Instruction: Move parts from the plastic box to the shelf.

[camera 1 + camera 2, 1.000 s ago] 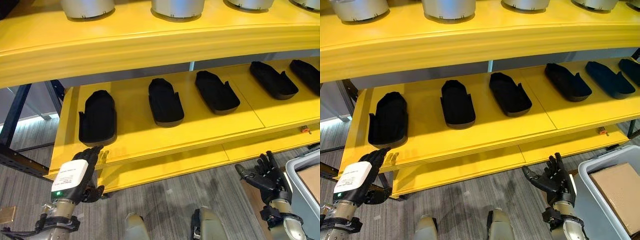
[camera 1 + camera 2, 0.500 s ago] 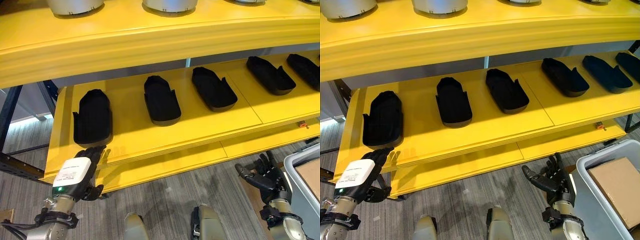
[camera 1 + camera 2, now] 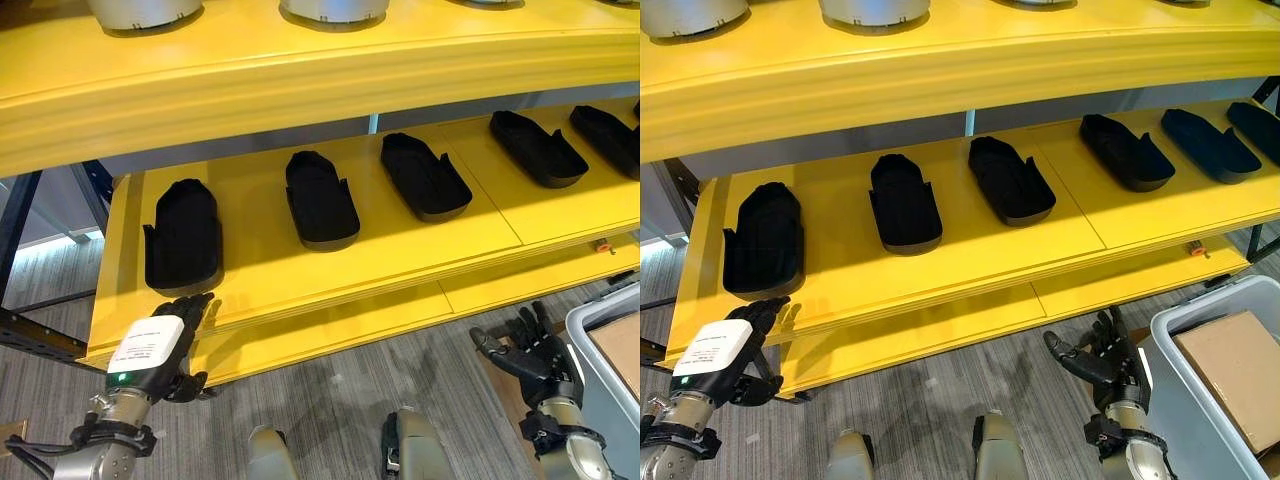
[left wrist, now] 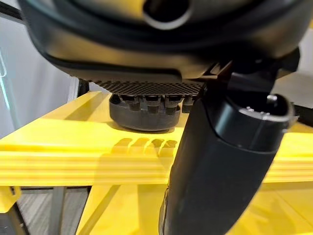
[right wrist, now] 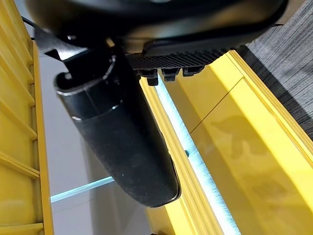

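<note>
Below the yellow shelf (image 3: 330, 255) holding black parts (image 3: 182, 233), my left hand (image 3: 150, 350) and right hand (image 3: 530, 355) hang relaxed and empty, the right one beside the plastic box (image 3: 1170, 345); reaching carelessly could knock its rim.

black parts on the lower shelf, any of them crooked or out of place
Nothing stands out. The black parts lie in one row on the lower yellow shelf, spaced apart, none hanging over the front edge. Those farther right sit more angled, none tipped. Both the left hand and right hand are empty.

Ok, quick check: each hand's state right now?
Left hand: open, fingers straight, holding nothing.
Right hand: open, fingers spread, holding nothing.
</note>
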Robot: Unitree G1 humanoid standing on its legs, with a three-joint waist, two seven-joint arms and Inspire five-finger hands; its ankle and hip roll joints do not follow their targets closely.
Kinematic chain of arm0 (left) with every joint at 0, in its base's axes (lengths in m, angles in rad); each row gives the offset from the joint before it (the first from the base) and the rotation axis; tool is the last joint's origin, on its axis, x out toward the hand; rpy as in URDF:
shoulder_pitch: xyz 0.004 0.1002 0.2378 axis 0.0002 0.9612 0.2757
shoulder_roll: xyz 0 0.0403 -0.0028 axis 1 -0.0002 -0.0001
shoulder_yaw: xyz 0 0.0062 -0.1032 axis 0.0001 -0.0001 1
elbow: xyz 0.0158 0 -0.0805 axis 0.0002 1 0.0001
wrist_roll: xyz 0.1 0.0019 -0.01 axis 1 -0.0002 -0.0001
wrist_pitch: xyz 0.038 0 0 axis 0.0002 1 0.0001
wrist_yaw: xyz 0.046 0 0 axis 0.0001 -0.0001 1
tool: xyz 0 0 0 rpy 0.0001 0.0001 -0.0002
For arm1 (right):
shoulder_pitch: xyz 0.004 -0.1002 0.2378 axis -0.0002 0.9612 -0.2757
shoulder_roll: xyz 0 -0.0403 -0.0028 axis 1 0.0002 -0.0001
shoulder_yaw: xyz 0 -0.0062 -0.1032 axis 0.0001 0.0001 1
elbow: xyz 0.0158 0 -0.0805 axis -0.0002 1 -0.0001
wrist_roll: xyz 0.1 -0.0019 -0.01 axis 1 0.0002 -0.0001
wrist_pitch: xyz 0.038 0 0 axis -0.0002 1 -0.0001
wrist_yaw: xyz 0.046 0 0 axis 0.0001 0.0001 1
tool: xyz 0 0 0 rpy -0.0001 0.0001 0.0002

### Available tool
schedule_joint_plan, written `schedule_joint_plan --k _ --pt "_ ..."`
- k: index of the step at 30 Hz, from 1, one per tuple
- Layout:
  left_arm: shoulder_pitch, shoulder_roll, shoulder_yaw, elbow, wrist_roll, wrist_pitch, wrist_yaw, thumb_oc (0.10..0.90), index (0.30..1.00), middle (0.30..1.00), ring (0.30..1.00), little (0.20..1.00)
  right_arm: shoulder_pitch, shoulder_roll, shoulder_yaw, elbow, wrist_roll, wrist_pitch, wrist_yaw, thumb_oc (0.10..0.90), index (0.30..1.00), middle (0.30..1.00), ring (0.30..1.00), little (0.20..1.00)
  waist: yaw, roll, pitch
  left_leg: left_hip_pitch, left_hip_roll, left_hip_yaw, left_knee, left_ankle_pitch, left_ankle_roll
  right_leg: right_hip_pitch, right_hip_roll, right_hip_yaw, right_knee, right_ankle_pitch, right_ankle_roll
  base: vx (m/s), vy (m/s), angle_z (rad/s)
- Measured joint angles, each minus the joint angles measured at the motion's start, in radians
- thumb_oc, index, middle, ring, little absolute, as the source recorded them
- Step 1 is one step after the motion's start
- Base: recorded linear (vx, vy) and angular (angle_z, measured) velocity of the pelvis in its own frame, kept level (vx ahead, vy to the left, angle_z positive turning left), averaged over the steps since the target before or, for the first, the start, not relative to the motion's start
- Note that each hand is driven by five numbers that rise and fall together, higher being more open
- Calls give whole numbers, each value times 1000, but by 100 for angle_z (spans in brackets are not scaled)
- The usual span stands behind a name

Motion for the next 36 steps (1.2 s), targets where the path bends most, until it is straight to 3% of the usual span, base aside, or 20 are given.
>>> schedule_joint_plan --k 36 --pt "-81 0 0 44 36 22 -1 900 1000 1000 1000 1000 -18 1 -5 3 -1 1 0 900 1000 1000 1000 1000 -3 -2 0 -40 1 -1 25 -1 0 -41 4 10 16 10 -4 0 0 0"
